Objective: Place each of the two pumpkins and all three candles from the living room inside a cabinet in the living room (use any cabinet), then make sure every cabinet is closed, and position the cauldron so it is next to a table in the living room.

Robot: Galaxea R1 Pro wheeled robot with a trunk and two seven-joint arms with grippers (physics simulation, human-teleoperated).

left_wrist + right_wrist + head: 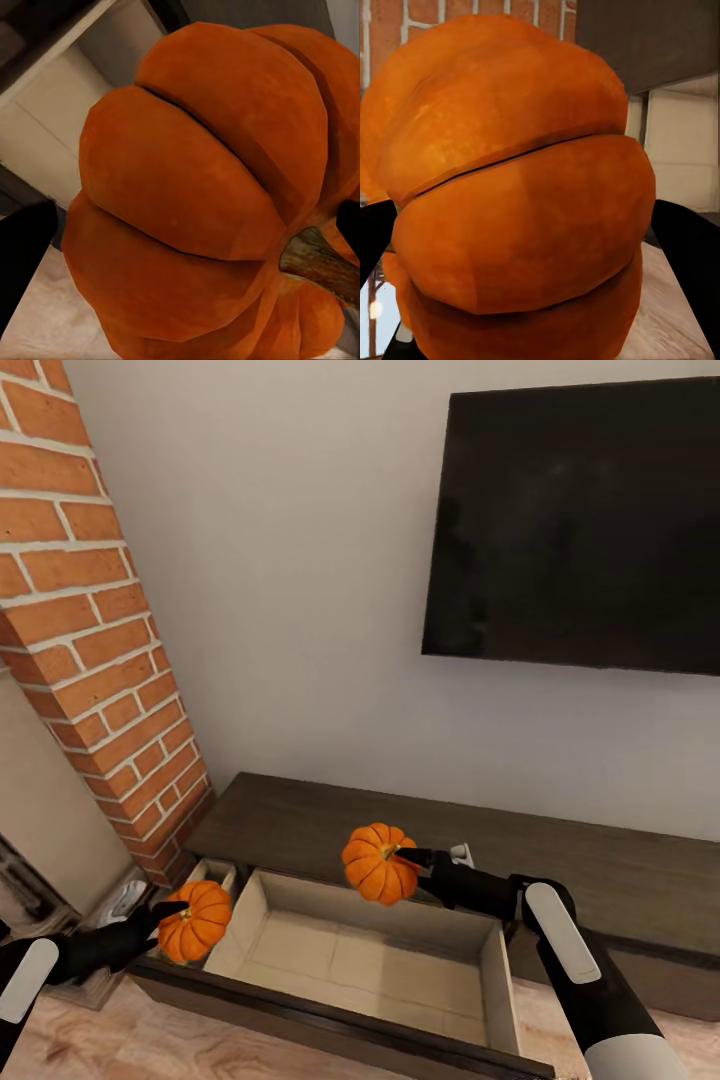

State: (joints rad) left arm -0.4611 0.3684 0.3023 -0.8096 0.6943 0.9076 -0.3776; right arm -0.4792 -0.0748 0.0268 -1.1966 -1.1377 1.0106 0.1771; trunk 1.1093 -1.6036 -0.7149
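Left gripper (165,923): fingers clenched on pumpkin (196,920), drawer's 9 o'clock rim.
Right gripper (408,857): grasping second pumpkin (379,863) (12 o'clock).
Advice: centre over open drawer (370,960), lower, release.

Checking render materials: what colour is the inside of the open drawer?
Pale cream panels inside the open drawer, against the dark-brown cabinet; best in the head view.

Head high, wrists close on pumpkins (380,863)
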